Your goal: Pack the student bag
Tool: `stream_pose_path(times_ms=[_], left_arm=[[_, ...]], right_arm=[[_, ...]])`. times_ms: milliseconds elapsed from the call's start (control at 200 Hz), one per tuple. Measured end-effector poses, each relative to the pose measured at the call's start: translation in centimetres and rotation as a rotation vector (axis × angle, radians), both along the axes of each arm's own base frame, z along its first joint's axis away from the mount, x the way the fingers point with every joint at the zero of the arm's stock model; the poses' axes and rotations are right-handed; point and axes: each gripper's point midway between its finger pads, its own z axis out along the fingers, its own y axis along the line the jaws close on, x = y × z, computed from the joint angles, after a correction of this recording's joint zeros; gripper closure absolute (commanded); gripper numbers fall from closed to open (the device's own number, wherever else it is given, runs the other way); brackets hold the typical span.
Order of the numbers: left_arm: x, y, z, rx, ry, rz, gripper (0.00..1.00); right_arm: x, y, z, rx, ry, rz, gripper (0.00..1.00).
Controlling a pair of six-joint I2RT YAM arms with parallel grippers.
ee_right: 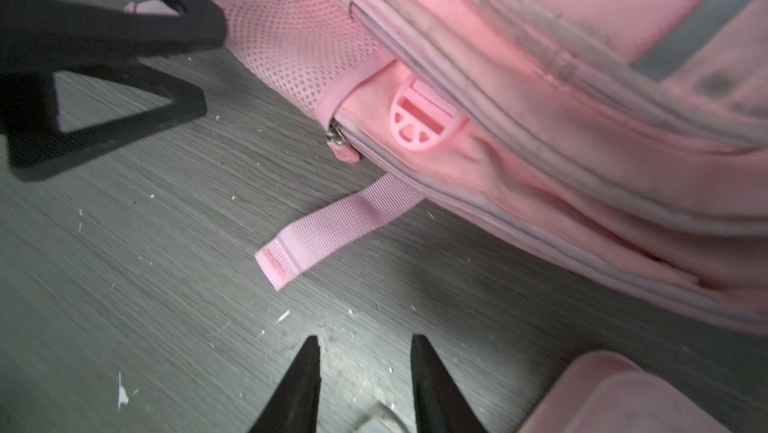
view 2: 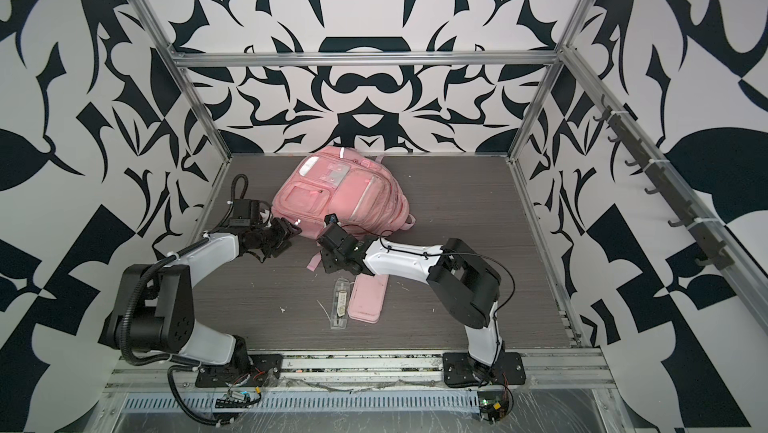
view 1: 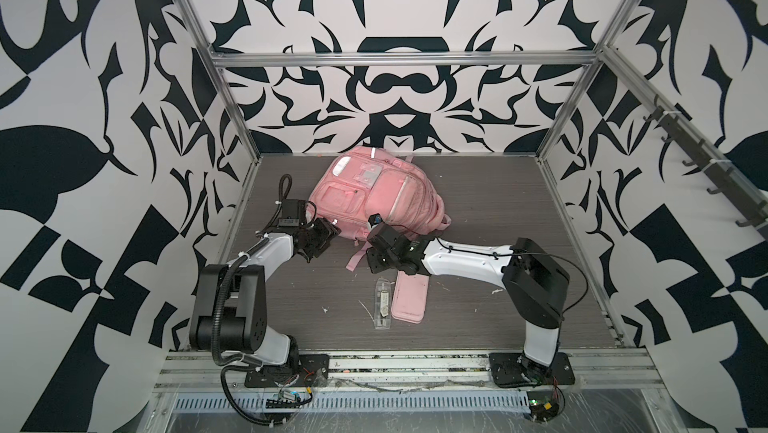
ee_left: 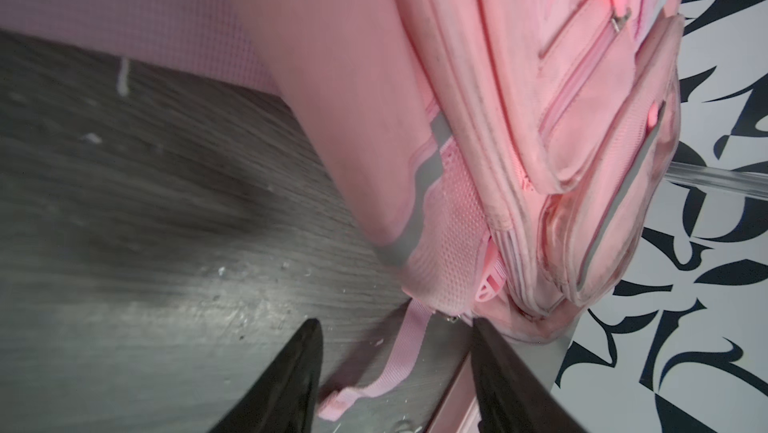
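on the table, the student bag is seen close ahead of the left gripper, farther from the right gripper, both parted, empty.

One backpack, one pencil case, one clear case.

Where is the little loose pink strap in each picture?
In a top view: strap, centre, just below the backpack.
In a top view: same spot.
Left wrist: trailing from the backpack's corner, near the buckle.
Right wrist: centre, flat on the table, near the buckle.
Shared landmark: the backpack.
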Motion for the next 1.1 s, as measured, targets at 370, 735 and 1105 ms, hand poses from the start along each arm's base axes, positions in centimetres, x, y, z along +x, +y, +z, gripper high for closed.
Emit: stream_pose_path(times_ms=[370, 735, 1105], left_arm=[[1.8, -0.5, -2.3, -0.042, 0.012, 0.002, 0.68], [2.5, -1.4, -1.3, -0.078, -0.029, -0.043, 0.89], [2.2, -2.4, 1.0, -0.097, -0.07, -0.089, 0.9]], right_arm=[[0.1, 2.3, -2.3, 0.004, 0.053, 0.004, 0.6], [1.6, 4.7, -1.3, 0.028, 0.036, 0.005, 0.49], [3.7, 4.8, -0.9, 0.01, 0.022, -0.033, 0.49]])
